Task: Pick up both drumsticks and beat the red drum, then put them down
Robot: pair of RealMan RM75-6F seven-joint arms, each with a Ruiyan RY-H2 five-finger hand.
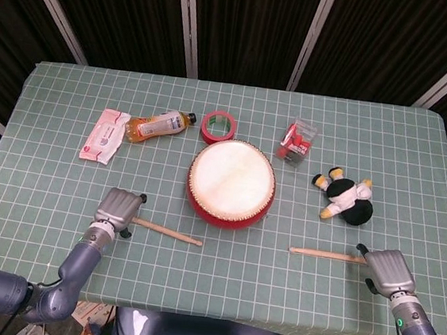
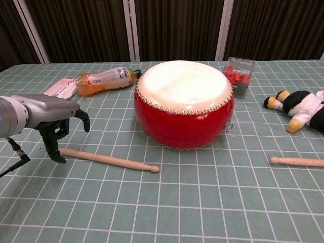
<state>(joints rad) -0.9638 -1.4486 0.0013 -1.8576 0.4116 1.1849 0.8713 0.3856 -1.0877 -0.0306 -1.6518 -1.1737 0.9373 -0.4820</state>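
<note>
Your left hand (image 2: 50, 117) hangs over the butt of the left stick (image 2: 109, 160), fingers spread and holding nothing; the stick lies flat on the table (image 2: 167, 212), tip pointing right, just in front of the drum's lower left. The head view shows your right hand (image 1: 387, 270) at the butt of the right stick (image 1: 328, 255), which also lies flat with its tip toward the drum; you cannot tell there whether its fingers are apart or touch the stick. The chest view crops that hand out, showing only the stick's tip end at the right edge. The drum (image 2: 184, 104) sits mid-table between the sticks. Behind it: bottle (image 2: 104, 79), red caps box (image 2: 239, 76); to its right: plush toy (image 2: 301, 110). Only the head view shows the tape roll (image 1: 218, 124).
</note>
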